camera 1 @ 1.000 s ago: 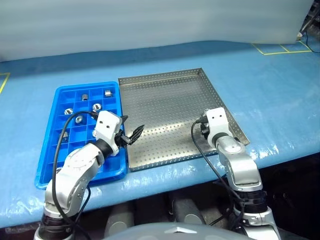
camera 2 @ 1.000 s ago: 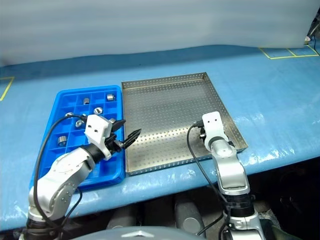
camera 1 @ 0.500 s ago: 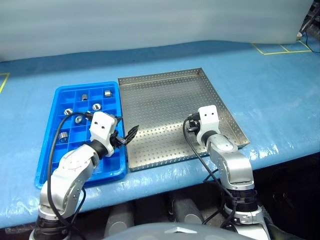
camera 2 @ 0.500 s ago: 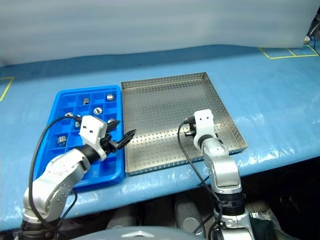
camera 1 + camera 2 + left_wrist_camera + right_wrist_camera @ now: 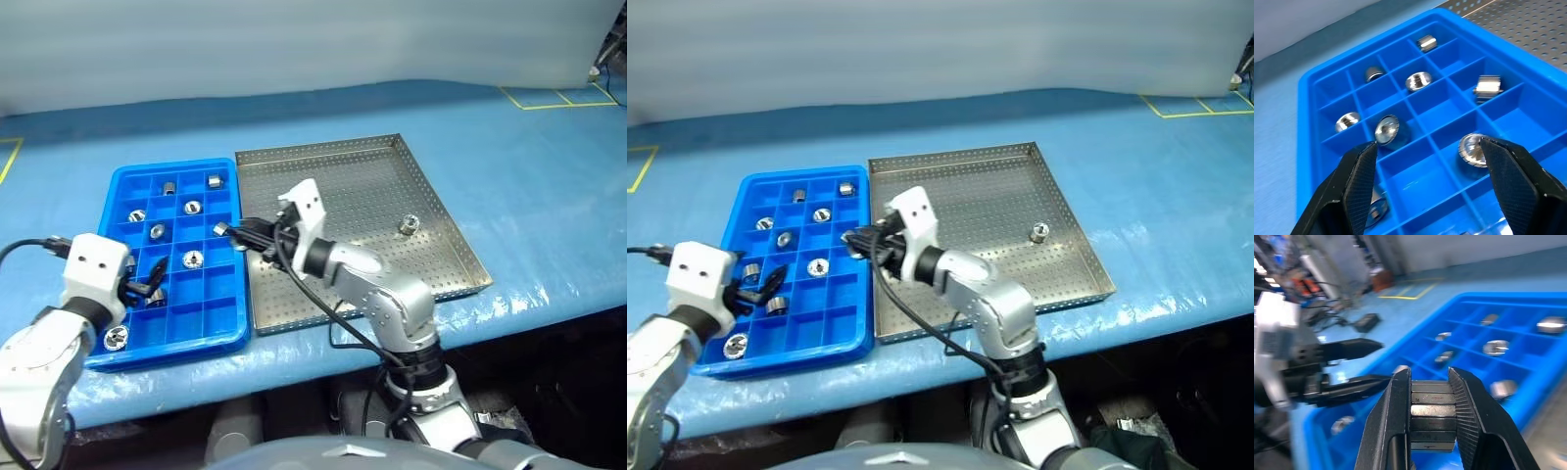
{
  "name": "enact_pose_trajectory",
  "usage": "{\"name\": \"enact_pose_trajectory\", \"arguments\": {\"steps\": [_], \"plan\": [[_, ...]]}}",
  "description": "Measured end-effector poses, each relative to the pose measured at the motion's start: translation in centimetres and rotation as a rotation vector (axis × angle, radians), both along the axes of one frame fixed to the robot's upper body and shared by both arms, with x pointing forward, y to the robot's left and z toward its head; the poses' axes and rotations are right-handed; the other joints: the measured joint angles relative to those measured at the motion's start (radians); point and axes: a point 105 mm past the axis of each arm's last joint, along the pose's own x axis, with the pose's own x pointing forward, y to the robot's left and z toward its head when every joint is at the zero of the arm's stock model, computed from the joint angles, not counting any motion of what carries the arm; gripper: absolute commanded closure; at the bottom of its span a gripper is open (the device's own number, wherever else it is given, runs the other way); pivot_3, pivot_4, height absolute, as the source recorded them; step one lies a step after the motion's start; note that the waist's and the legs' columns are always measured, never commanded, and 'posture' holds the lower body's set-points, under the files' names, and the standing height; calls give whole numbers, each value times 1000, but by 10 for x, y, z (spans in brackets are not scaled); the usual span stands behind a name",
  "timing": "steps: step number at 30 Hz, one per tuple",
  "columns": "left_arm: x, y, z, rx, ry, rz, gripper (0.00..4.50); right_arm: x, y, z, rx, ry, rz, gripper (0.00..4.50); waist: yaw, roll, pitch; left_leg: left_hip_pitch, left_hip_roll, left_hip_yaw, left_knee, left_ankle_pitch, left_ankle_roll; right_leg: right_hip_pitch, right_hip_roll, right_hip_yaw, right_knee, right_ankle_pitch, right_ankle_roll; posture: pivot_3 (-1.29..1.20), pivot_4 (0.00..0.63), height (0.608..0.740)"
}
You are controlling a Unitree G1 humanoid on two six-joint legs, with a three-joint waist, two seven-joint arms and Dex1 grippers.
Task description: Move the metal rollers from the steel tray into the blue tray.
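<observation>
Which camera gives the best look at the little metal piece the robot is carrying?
The right wrist view: the roller sits large and close, clamped between the right gripper fingers over the blue tray. In the head views it is just a small glint at the gripper's tip. The left wrist view looks into the blue tray's compartments instead.

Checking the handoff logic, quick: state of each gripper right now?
Left gripper: open, empty, over the blue tray.
Right gripper: shut on a metal roller, at the blue tray's edge.
</observation>
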Motion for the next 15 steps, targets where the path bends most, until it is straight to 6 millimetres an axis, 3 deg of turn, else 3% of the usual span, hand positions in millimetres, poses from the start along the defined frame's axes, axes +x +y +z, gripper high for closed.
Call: {"name": "enact_pose_trajectory", "arguments": {"steps": [11,15], "plan": [[-20,-2,-8,-71,52,-4,839,-52,42,-41,-136,155,334,3718,39,-4,-2,1,0,0,0,-1,1,1,-1,-7,1,-3,-6,122,150,740],[-20,-6,-5,-64,41,-18,839,-55,47,-53,-172,183,348,3718,47,-4,-2,2,0,-1,1,0,1,2,-1,-7,1,-3,-7,128,150,740]]}}
